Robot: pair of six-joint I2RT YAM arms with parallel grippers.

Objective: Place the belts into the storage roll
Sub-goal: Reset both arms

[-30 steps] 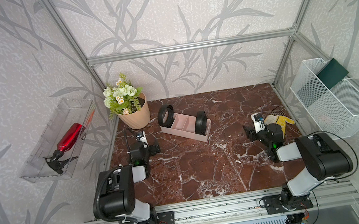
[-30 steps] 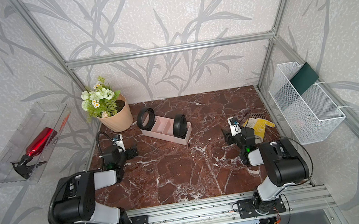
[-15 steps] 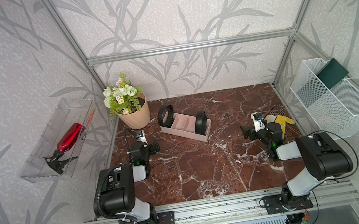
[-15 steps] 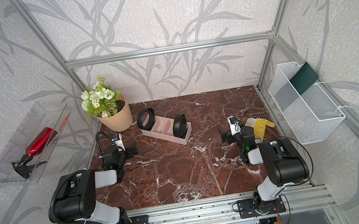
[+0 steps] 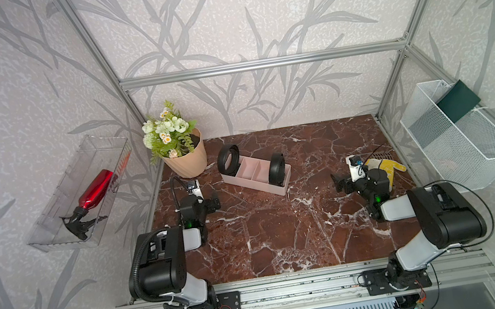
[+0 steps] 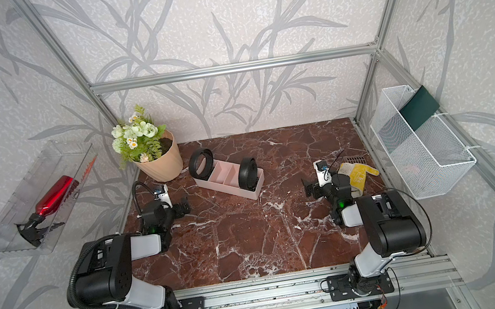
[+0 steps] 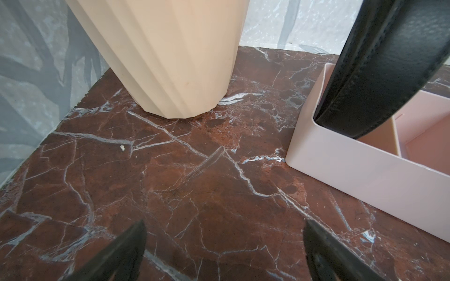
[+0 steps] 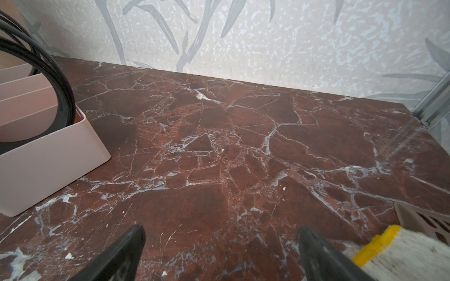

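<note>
Clear plastic forms the wall bin (image 5: pixel 79 193) at the far left, where a red spray bottle (image 5: pixel 92 195) is held. Further right, a peach flowerpot (image 5: pixel 187 164) is seen on the brown marble table (image 5: pixel 267 232). Just near of it, the left end effector (image 5: pixel 213 204) is parked low over the table, its jaws spread wide and nothing gripped, as is confirmed in the left wrist view.

Next comes the storage roll (image 5: pixel 253 177), a pale pink divided tray set at a slant. One coiled belt (image 5: pixel 228 159) is stood on edge in its far-left end compartment, and a second coiled belt (image 5: pixel 276 169) is stood on edge in its near-right end compartment; the middle compartments are left bare. Both belts are thus judged to be placed already.

To the right, well apart from the tray, the right end effector (image 5: pixel 338 181) is likewise released and empty, with a yellow-trimmed work glove (image 5: pixel 381 167) just beside it. A white mesh basket (image 5: pixel 457 144) is hung on the right wall.

From here the chief risk is judged to be the upright coils: each rises well above the shallow rim, so either could be tipped or rolled out, or could spring loose, if the tray were nudged by a passing arm. The glove could also be snagged by the right end effector.
</note>
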